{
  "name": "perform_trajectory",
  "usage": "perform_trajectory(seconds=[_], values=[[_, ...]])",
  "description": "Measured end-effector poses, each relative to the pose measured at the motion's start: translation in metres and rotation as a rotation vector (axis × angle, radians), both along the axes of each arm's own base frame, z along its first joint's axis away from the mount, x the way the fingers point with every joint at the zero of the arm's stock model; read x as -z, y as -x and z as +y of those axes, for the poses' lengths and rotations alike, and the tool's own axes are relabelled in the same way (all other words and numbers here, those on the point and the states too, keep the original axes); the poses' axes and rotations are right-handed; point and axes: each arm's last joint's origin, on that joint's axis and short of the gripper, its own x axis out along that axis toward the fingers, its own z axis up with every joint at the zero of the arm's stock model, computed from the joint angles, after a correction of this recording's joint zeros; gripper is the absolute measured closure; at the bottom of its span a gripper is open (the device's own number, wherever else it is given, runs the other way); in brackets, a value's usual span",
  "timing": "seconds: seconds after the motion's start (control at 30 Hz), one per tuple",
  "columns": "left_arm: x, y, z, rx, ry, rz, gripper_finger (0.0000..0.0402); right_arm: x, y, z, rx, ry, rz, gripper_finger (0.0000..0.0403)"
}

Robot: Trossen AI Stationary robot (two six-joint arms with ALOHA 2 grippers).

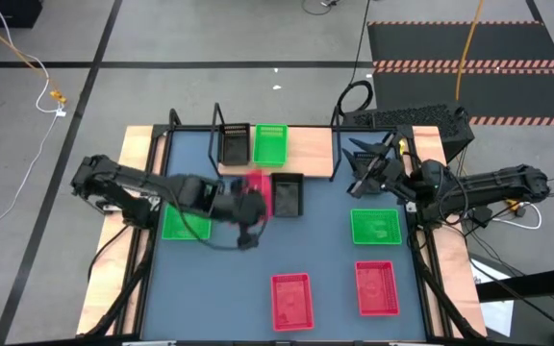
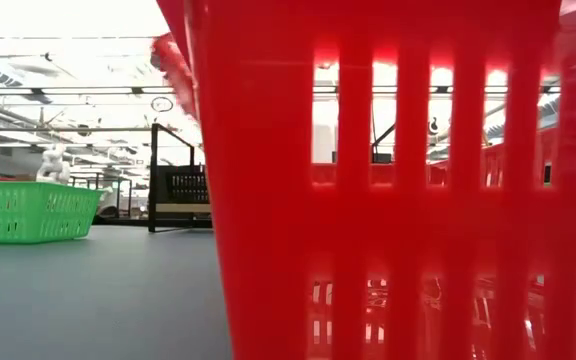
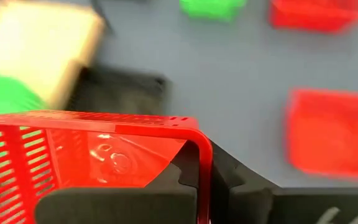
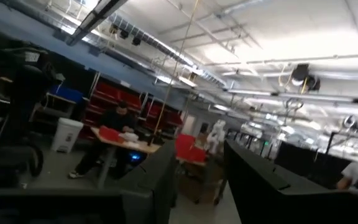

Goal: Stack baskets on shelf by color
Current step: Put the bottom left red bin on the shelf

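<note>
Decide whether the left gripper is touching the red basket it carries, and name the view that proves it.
Touching. In the left wrist view the left gripper has its dark jaws clamped on either side of the red basket's rim.

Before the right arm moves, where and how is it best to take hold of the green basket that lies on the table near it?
Grip one long wall of the green basket, coming straight down from above. It sits upright and open, apart from the red basket in front of it, so its thin rim is free for one finger inside and one outside. The right gripper looks open, near the shelf. The left gripper grips its red basket the same way.
</note>
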Motion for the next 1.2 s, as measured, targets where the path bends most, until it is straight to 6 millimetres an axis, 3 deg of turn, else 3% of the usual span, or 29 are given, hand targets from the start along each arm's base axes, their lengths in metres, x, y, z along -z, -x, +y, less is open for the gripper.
perform_trajectory(seconds=[0.2, 0.67, 0.9, 1.2], values=[[-0.005, -0.026, 0.055, 0.012, -0.221, -0.088, 0.0398, 0.003, 0.005, 0.005, -0.107, -0.165, -0.014, 0.0273], [0.038, -0.093, 0.14, -0.025, -0.461, -0.254, 0.0398, 0.002, 0.019, 0.037, -0.337, -0.236, 0.007, 0.0273], [0.054, -0.12, 0.165, 0.012, -0.403, -0.386, 0.0398, 0.002, 0.02, 0.04, -0.354, -0.234, 0.01, 0.0273], [0.057, -0.15, 0.176, 0.067, -0.351, -0.216, 0.0397, 0.001, 0.021, 0.043, -0.373, -0.242, 0.002, 0.0273]])
